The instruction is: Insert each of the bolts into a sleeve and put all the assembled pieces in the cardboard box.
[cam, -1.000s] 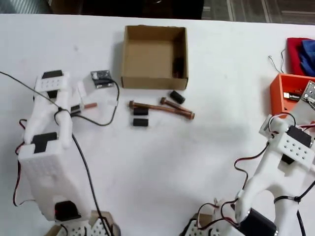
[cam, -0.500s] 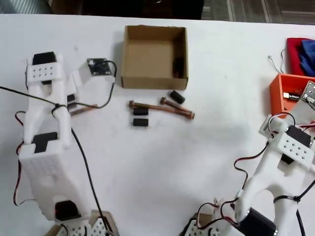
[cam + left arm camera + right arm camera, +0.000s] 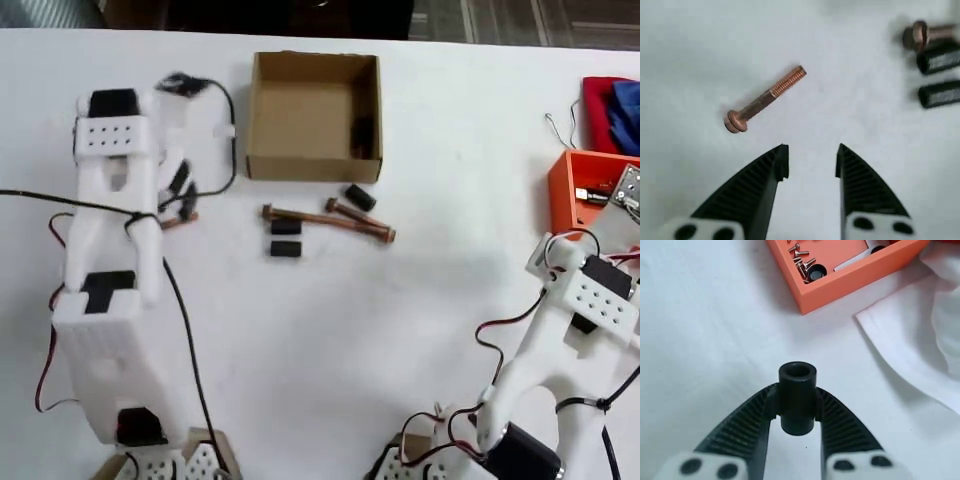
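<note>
Left wrist view: left gripper stood open at a medium gap with nothing between its fingers, over the white table. Loose copper bolt lay flat on the table beyond the fingertips, apart from both, nearer to one finger than the other and slanted across the line of the gap. Farther off were two black sleeves side by side and the head of another bolt just beside them. High view: left arm stretched toward the far side, and the loose bolt lay close by its gripper end, well apart from the cardboard box. In front of the box lay three bolts, two end to end, roughly, and one alongside, with two sleeves just beside them and a third sleeve near the box wall. A dark piece sat inside the box; could not tell what it was. Right wrist view: right gripper was clamped on a black sleeve, upright with its bore facing the camera and its sides pressed by both fingers, above the table, near an orange tray of small screws
</note>
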Action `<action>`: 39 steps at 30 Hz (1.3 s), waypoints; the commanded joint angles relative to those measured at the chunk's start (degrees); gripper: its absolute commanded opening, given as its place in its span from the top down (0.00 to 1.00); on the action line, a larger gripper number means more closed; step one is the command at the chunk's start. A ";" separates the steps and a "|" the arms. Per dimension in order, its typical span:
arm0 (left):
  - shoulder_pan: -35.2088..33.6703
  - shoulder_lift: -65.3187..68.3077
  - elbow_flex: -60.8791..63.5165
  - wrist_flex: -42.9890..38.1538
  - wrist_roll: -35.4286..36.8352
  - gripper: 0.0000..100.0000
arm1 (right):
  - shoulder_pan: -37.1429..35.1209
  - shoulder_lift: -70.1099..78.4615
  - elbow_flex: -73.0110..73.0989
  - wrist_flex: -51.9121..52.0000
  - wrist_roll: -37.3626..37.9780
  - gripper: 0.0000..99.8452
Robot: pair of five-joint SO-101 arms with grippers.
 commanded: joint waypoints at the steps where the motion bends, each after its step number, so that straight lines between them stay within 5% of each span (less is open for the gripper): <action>1: 1.85 -4.04 -3.56 -1.67 25.14 0.78 | 0.31 -0.13 -1.23 -1.10 -0.35 0.98; 19: -7.38 -0.09 10.24 -11.78 69.89 0.77 | 0.31 -0.13 -1.23 -1.10 -0.35 0.98; 39: -11.52 11.43 9.89 -14.33 77.71 0.77 | 0.31 -0.13 -1.23 -1.10 -0.35 0.98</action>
